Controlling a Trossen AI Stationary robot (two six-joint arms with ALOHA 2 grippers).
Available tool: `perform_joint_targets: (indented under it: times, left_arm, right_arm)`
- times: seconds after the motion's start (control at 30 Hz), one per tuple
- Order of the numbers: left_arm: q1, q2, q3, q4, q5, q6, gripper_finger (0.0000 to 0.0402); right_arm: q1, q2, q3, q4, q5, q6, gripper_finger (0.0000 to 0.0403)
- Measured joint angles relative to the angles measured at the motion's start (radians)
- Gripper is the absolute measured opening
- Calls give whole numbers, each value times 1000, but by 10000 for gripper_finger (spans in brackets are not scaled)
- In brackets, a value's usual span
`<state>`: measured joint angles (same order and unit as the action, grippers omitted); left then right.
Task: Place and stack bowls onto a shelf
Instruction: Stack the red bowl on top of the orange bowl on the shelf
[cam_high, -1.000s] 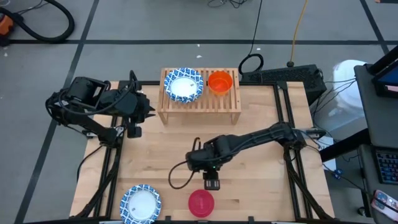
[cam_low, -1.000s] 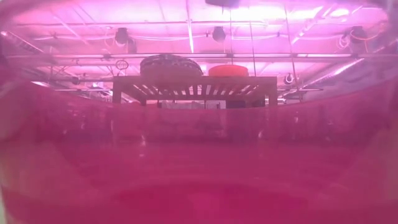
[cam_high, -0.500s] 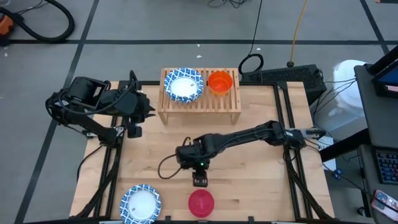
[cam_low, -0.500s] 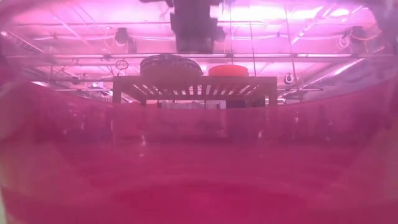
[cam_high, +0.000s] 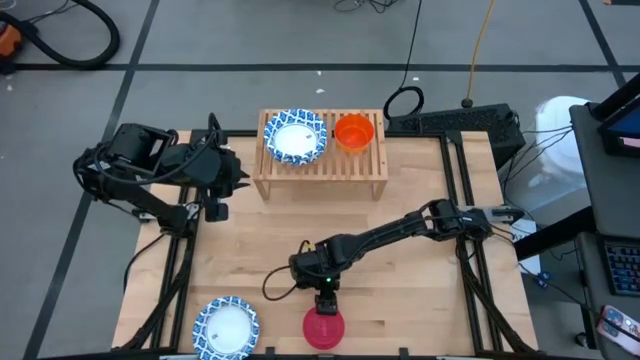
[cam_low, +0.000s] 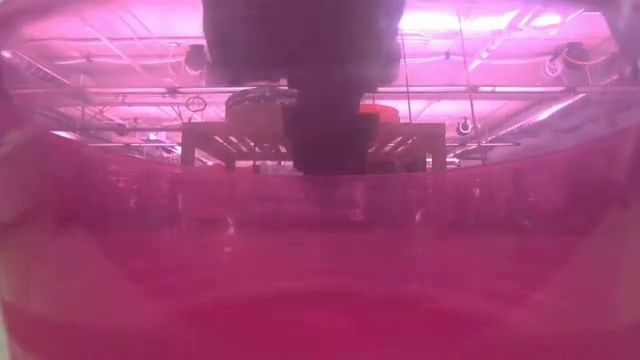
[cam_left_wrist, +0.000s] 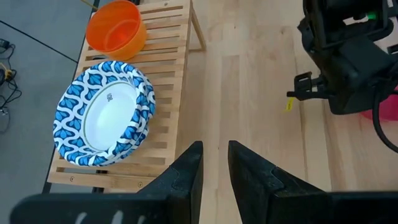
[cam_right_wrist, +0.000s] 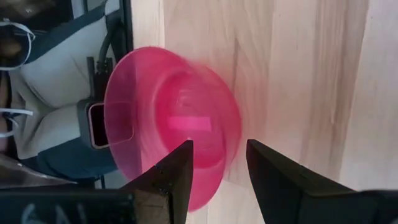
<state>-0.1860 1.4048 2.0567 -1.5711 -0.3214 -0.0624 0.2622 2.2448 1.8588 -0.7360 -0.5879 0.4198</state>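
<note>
The red bowl (cam_high: 323, 329) sits upright on the table near its near edge; in the low view its tinted wall (cam_low: 320, 290) fills the picture. My right gripper (cam_high: 325, 301) hangs open just above the bowl's far rim, and in the right wrist view (cam_right_wrist: 217, 167) its fingers stand on either side of the rim of the bowl (cam_right_wrist: 168, 121) without plain contact. On the slatted shelf (cam_high: 322, 165) rest a blue-patterned dish (cam_high: 295, 137) and the orange bowl (cam_high: 353, 131). Another blue-patterned dish (cam_high: 225, 328) lies at the near left. My left gripper (cam_high: 235, 178) waits left of the shelf, narrowly open (cam_left_wrist: 214, 171).
The shelf stands at the table's far edge, with bare slats (cam_left_wrist: 168, 81) beside the dish and the orange bowl. Open tabletop (cam_high: 400, 290) lies between the shelf and the near edge. A cable (cam_high: 280, 290) trails from my right arm near the red bowl.
My right gripper has moved a little toward the table's left, then toward the near edge and down over the red bowl; in the low view it has come down in front of the shelf. The bowls and the left arm have kept still.
</note>
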Motion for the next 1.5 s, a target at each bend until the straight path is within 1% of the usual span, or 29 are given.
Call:
perform_joint_targets:
  times: [0.13,0.3,0.43,0.57,0.67,0.77,0.83,0.9,0.93,1.13,1.27,1.33,1.43,1.5]
  left_arm:
    - [0,0,0,0,0,-3,81]
    - [0,0,0,0,0,-6,81]
    - [0,0,0,0,0,-23,81]
    - [0,0,0,0,0,-26,81]
    - [0,0,0,0,0,-25,81]
    - [0,0,0,0,0,-25,81]
    - [0,0,0,0,0,-25,81]
    - [0,0,0,0,0,-25,81]
    - [0,0,0,0,0,-24,81]
    - [0,0,0,0,1,0,81]
    - [0,0,0,0,0,9,81]
    - [0,0,0,0,-1,9,81]
    - [0,0,0,0,-32,9,81]
    - [1,0,0,0,-47,8,81]
  right_arm:
    - [4,1,-15,41,-13,13,144]
    - [7,0,-17,72,-11,-15,144]
    - [6,-1,-67,162,-19,-2,144]
    - [4,0,-138,281,-67,45,144]
    - [-1,0,-166,343,-71,63,139]
    - [-11,0,-167,361,-70,63,111]
    - [-16,0,-166,366,-71,47,74]
    - [-20,0,-166,362,-70,29,26]
    - [-22,0,-166,360,-70,22,14]
    - [-31,-6,-167,355,-67,-17,2]
    - [-54,-64,-168,324,-63,-79,1]
    - [-74,-116,-168,306,-27,-100,1]
    - [-104,-215,-167,243,69,-172,1]
    - [-125,-296,-167,190,160,-240,1]
